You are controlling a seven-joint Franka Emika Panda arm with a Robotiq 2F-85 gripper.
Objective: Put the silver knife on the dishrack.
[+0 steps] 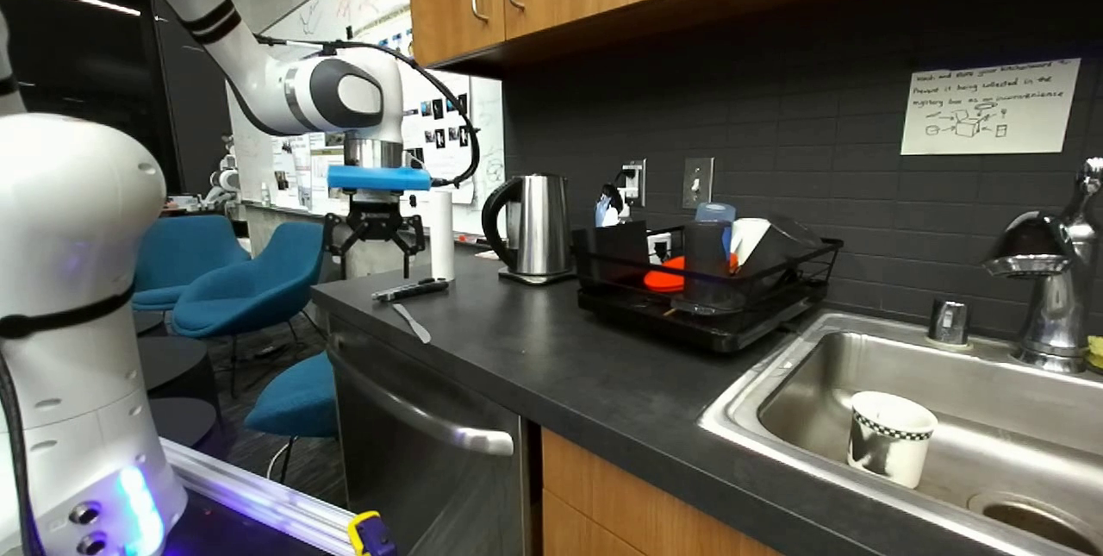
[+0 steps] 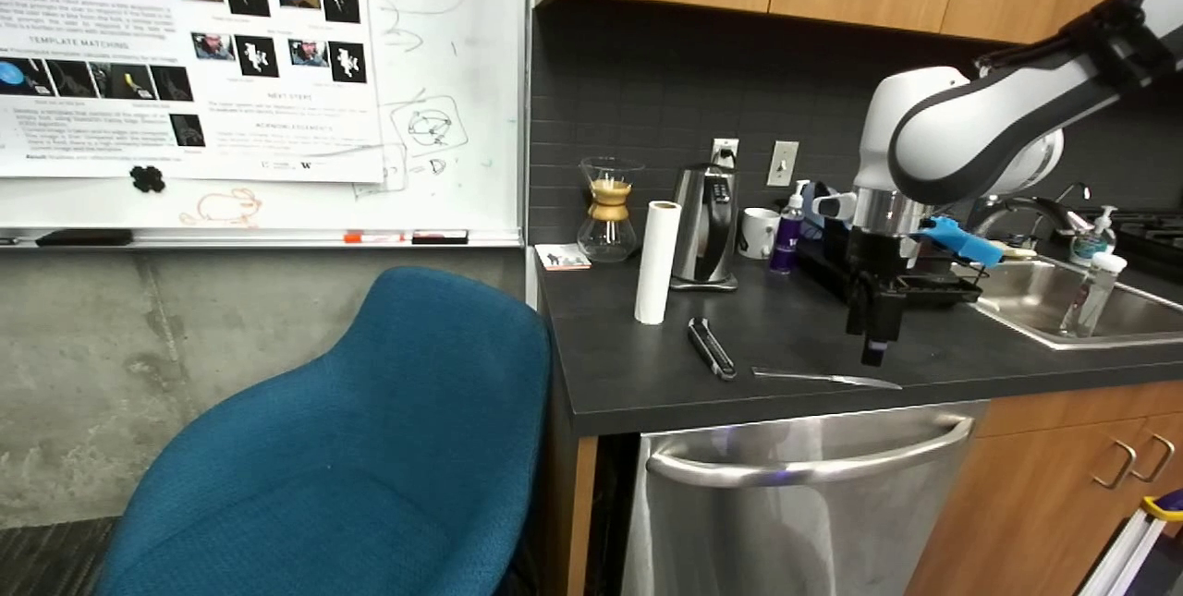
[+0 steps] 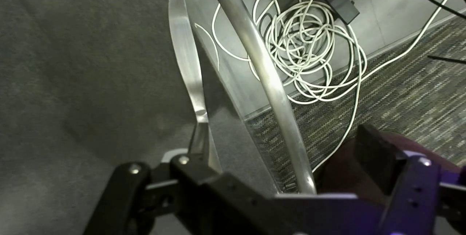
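The silver knife (image 1: 412, 323) lies flat on the dark counter near its front edge. It also shows in an exterior view (image 2: 827, 379) and in the wrist view (image 3: 185, 45), where one finger covers part of its handle. My gripper (image 1: 375, 267) is open and empty above the counter; in the wrist view (image 3: 284, 144) its fingers are wide apart and the gap lies over the counter edge and floor. It also shows in an exterior view (image 2: 873, 351). The black wire dishrack (image 1: 732, 336) stands farther along the counter with dishes in it; the arm partly hides it in an exterior view (image 2: 938, 289).
A black pen-like tool (image 2: 710, 348) lies beside the knife. A white roll (image 1: 441, 237) and a steel kettle (image 1: 545, 224) stand behind. A steel sink (image 1: 732, 405) with a mug (image 1: 892, 440) lies past the dishrack. A dishwasher handle (image 3: 269, 71) runs below the counter edge.
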